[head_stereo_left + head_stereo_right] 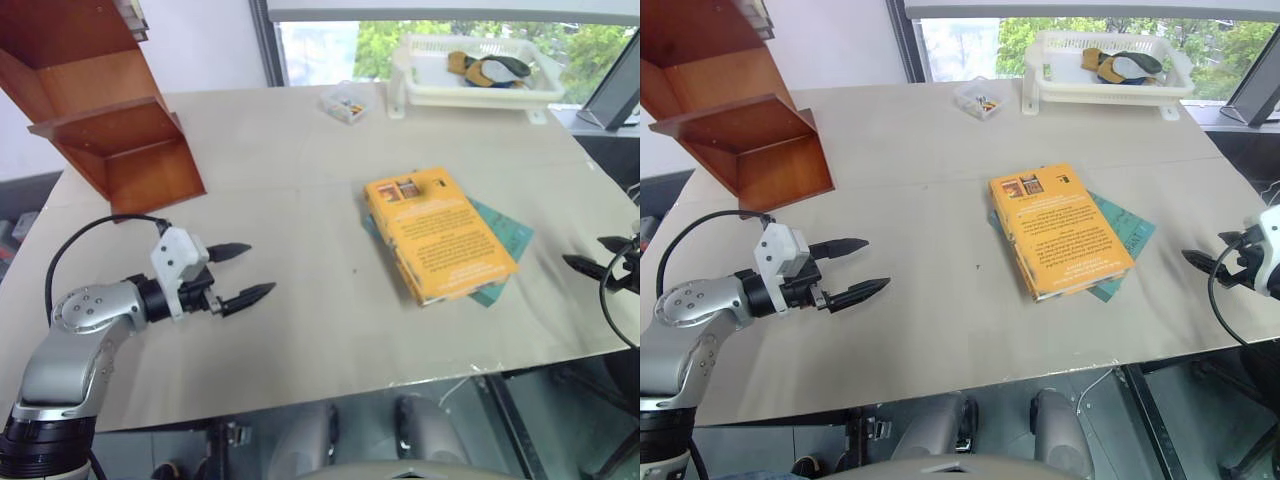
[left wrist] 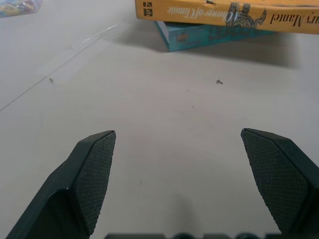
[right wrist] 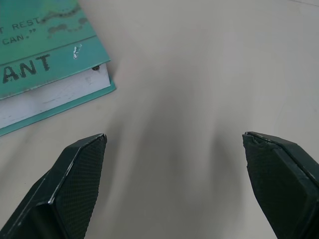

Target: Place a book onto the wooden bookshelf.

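Beige table [image 1: 300, 200], book [image 1: 437, 235] atop teal book [image 1: 505, 235]

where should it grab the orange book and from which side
Probably across the orange book by its two long edges, one gripper from each side: it lies flat on the teal book, raised off the table, with the left gripper and right gripper flanking it.

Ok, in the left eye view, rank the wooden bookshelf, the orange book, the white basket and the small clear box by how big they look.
1. wooden bookshelf, cut off by the frame
2. white basket and orange book: look alike, and the basket sits farther back, so unranked
3. small clear box
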You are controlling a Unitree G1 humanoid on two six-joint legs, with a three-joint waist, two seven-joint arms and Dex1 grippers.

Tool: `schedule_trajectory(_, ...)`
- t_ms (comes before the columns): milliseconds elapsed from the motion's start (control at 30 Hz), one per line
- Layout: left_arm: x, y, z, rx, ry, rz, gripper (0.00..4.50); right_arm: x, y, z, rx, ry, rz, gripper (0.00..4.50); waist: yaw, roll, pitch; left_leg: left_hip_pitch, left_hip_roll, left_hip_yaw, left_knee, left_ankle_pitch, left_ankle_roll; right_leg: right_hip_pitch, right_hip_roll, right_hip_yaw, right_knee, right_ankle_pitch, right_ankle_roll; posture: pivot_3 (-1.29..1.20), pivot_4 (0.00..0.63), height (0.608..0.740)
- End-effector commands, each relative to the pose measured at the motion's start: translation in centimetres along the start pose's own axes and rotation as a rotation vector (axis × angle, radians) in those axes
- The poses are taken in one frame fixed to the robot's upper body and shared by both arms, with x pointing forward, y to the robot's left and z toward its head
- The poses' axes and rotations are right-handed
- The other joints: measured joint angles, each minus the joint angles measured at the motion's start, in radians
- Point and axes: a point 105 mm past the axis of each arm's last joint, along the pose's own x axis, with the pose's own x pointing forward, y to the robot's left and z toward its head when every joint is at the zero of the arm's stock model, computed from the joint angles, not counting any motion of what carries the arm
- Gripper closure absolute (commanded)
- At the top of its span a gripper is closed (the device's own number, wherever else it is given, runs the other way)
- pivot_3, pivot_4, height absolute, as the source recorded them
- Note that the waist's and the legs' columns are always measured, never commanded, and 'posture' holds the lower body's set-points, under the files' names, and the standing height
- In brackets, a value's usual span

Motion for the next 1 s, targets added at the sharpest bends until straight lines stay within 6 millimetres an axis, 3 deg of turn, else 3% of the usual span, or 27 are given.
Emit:
schedule_trajectory(33, -0.5, -0.3, 1.3, 0.031, -0.031, 0.008, 0.08, -0.4, 0.0, 1.3, -0.028, -0.035, 0.036, 0.00, 0.000, 0.000, 0.000, 0.000, 0.000, 0.000, 0.000, 0.000, 0.000, 0.000, 0.000, 0.000, 0.000, 0.000, 0.000, 0.00, 0.150, 0.740)
schedule_trajectory(133, -0.5, -1.0, 1.4, 0.018, -0.040, -0.006, 0.08, -0.2, 0.1, 1.3, -0.045, -0.037, 0.048, 0.00, -0.001, 0.000, 0.000, 0.001, 0.000, 0.001, -0.001, 0.000, 0.000, 0.000, 0.000, 0.001, 0.000, 0.000, 0.000, 0.00, 0.150, 0.740)
schedule_trajectory(800, -0.1, -0.7, 1.5, 0.029, -0.044, -0.027, 0.08, 0.8, 0.3, 1.6, -0.064, -0.061, 0.034, 0.00, -0.001, 0.000, 0.000, 0.006, 0.001, 0.007, -0.004, 0.000, 0.000, 0.000, 0.000, 0.007, 0.000, -0.002, -0.004, 0.00, 0.150, 0.740)
schedule_trajectory(1000, 0.0, -0.6, 1.4, 0.031, -0.047, -0.034, 0.08, 2.2, -0.1, 2.1, -0.088, -0.077, -0.018, 0.00, -0.003, 0.000, 0.000, 0.006, 0.001, 0.009, -0.004, 0.000, 0.000, 0.000, 0.001, 0.008, 0.000, -0.002, -0.004, 0.00, 0.150, 0.740)
